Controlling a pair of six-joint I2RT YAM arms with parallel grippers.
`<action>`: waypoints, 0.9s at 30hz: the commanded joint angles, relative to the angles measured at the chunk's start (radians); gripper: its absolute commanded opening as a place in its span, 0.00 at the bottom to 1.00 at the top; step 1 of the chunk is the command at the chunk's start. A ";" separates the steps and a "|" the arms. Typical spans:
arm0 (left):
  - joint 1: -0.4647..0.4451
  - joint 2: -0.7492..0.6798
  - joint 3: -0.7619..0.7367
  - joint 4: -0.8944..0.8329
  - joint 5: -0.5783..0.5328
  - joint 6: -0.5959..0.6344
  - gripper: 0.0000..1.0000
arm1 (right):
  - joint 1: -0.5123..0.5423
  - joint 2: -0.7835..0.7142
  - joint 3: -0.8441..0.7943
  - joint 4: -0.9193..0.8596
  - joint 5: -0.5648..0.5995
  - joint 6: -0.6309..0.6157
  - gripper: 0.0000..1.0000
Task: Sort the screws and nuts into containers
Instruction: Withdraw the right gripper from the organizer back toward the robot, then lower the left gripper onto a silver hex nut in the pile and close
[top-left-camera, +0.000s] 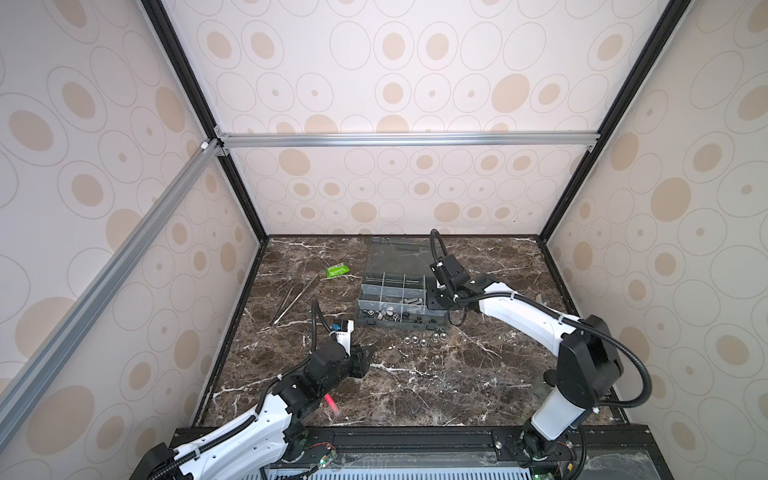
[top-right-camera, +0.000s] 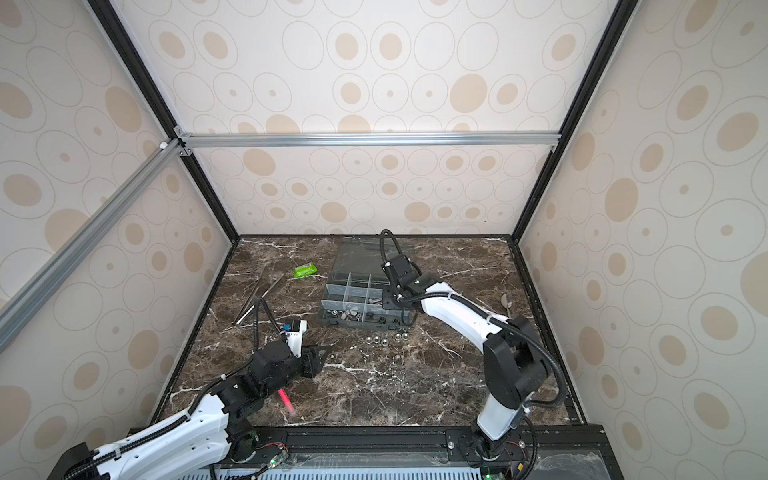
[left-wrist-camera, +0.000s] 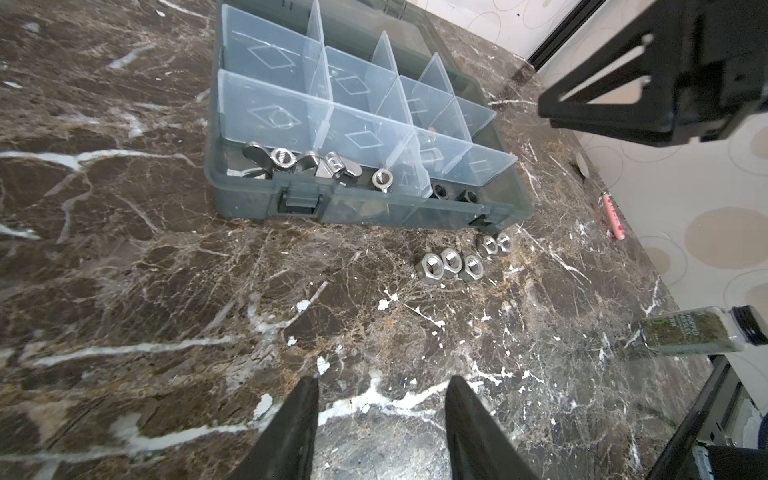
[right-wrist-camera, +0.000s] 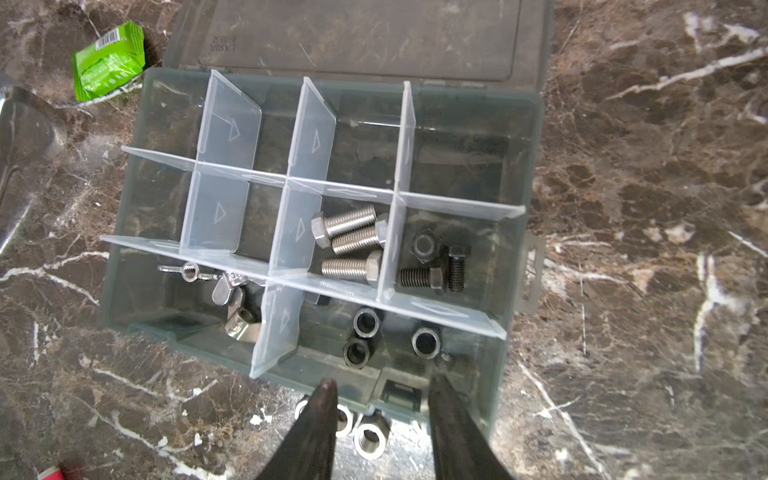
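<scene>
Mid-sort: my right end effector (right-wrist-camera: 382, 380) and left end effector (left-wrist-camera: 382, 379) both apart, empty; next I pinch a silver hex nut (left-wrist-camera: 451, 260) off the surface (left-wrist-camera: 166, 311).

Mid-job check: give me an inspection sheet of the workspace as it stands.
Surface: dark marble table.
Job's things: box open, holding silver screws, black screws, wing nuts, black nuts, each kind apart; five silver nuts loose in front.
Clutter: green packet, tweezers, pink pen, jar.
Pincers: left pincer open, empty, over bare table; right pincer open, empty, over box's front edge.
Cables: black hoses loop along both arms.
Surroundings: patterned walls, metal frame.
</scene>
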 joint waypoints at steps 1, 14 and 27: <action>0.008 0.031 0.040 0.054 0.014 0.000 0.50 | -0.003 -0.090 -0.103 -0.008 0.027 0.036 0.40; 0.007 0.267 0.187 0.045 0.052 0.108 0.50 | 0.000 -0.346 -0.423 -0.020 0.082 0.197 0.40; -0.033 0.601 0.419 -0.041 0.104 0.199 0.47 | 0.002 -0.403 -0.460 -0.045 0.089 0.226 0.40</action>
